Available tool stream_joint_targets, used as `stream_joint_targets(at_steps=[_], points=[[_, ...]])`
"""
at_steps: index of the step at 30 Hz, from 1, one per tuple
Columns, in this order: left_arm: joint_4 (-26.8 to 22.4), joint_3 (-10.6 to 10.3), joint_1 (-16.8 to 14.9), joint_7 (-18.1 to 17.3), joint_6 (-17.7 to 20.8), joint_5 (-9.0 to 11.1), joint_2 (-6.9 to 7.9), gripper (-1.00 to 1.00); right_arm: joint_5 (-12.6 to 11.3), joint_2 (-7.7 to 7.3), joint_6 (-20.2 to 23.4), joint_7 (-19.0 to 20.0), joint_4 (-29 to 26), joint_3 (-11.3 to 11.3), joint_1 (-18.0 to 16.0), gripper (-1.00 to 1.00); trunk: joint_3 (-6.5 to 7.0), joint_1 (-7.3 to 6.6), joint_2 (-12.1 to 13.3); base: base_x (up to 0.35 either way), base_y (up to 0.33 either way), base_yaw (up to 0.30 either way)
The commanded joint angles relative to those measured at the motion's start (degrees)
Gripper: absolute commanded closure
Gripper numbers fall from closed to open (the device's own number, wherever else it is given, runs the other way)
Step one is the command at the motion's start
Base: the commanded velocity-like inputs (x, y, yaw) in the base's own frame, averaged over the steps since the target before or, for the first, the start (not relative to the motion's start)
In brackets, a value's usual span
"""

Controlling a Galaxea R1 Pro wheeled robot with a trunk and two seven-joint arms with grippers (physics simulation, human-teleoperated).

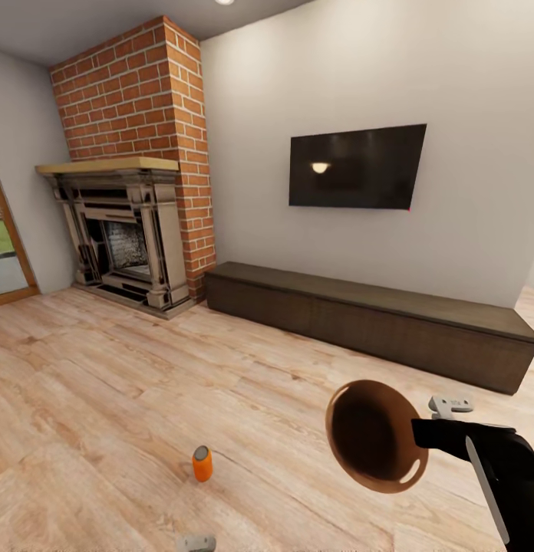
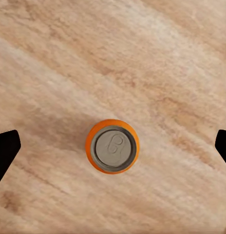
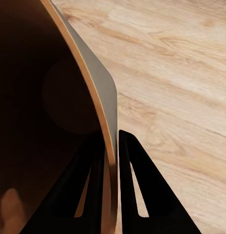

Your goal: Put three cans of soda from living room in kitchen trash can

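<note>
- Head view: I am in the living room, facing a brick fireplace (image 1: 136, 161) at ten o'clock and a wall TV (image 1: 355, 167) at one o'clock over a long low cabinet (image 1: 374, 322).
- One orange can (image 1: 202, 464) stands upright on the wood floor (image 1: 106, 383) at about seven o'clock, well apart from everything else.
- My right gripper (image 1: 420, 433) holds the bin (image 1: 374, 435) off the floor at five o'clock, tipped so its brown mouth faces the camera. I see no can inside it, though the interior is dark.
- A small grey part at the bottom edge, under the can, is probably my left arm; I cannot be sure.
- Left wrist view: I look straight down on the orange can (image 2: 112, 146), its grey lid and tab clear. My left gripper (image 2: 112, 146) is spread wide, its dark fingertips (image 2: 5, 151) at nine and three o'clock, both well clear of the can.
- Right wrist view: my right gripper (image 3: 113, 161) pinches the bin's rim (image 3: 96, 92), one finger inside the dark wall, one outside over bare floor.
- Progress, as I judge it: this can is not yet grasped, the other two cans are not visible here, and the bin has yet to return to the kitchen. Most of the task remains.
</note>
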Motion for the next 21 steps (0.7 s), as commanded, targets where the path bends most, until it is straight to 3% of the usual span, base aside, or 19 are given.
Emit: stream_joint_targets(at_steps=[1,21], points=[[0.1,0.0,0.0,0.0,0.0,0.0,-0.03,-1.0,-0.9,0.01,0.1,0.4,0.0,0.0,0.0,1.0,-0.17,0.22,-0.4,0.0,0.0,0.0],[0.4,0.0,0.0,0.1,-1.7,-0.2,-0.15,-1.0,-0.9,0.05,0.1,0.4,0.0,0.1,0.0,1.0,-3.76,4.61,-8.4,0.0,0.0,0.0]])
